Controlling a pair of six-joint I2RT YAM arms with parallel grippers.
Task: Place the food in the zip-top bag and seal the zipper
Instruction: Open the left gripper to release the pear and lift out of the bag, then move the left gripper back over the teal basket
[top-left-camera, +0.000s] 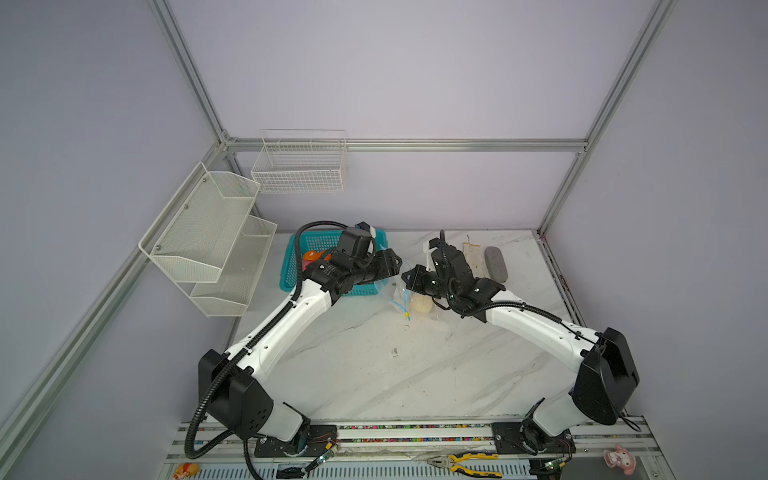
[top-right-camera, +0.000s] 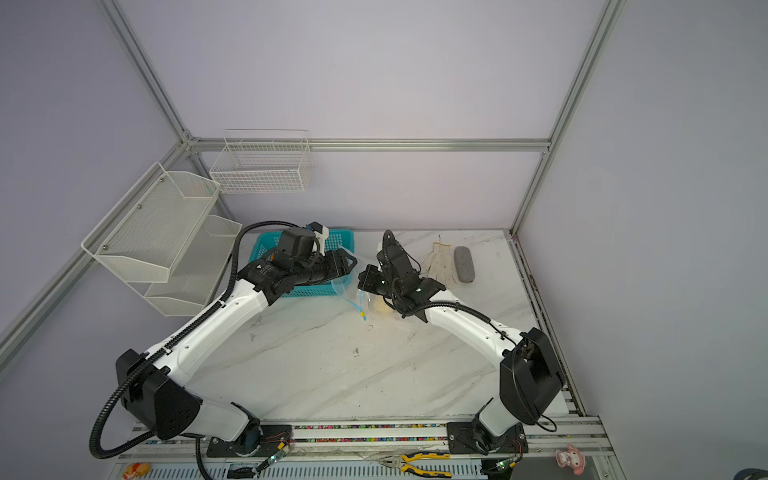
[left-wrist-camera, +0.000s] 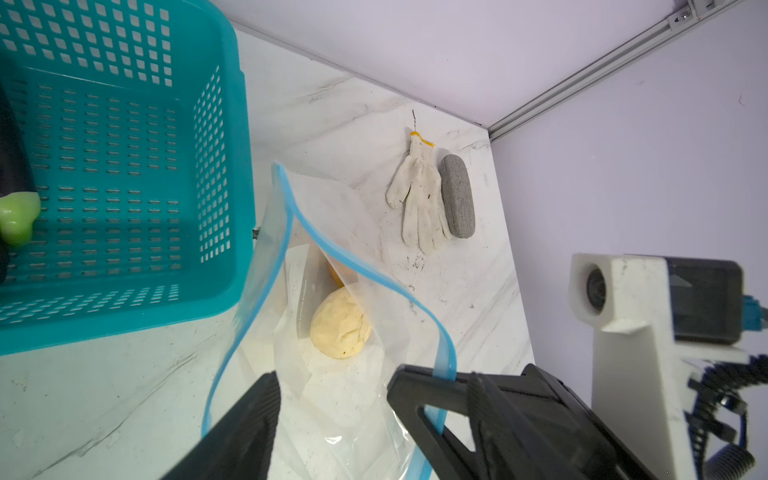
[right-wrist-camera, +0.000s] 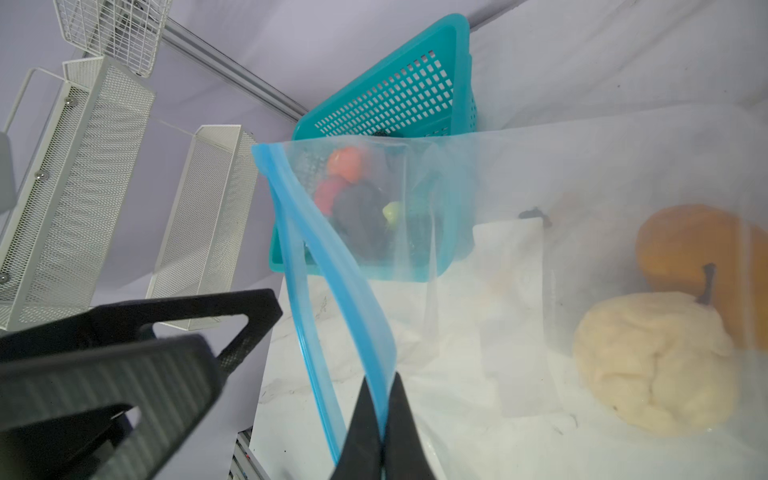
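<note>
Right now the right gripper pinches the blue zipper and holds it up, so the bag is wide open for filling. The left gripper hangs by the mouth, jaws apart and empty. The bag lies far, mid-table, right of the basket, a cream ball inside. White marble table, purple walls.

You see the left gripper reaching out past the teal basket at the far left of the marble table. Its tips are near those of the right gripper, above the zip-top bag. A cream ball lies in the bag, just right of the light-blue zipper. An orange fruit shows in the basket. At the far right, a white glove and a grey oblong case lie side by side.
</note>
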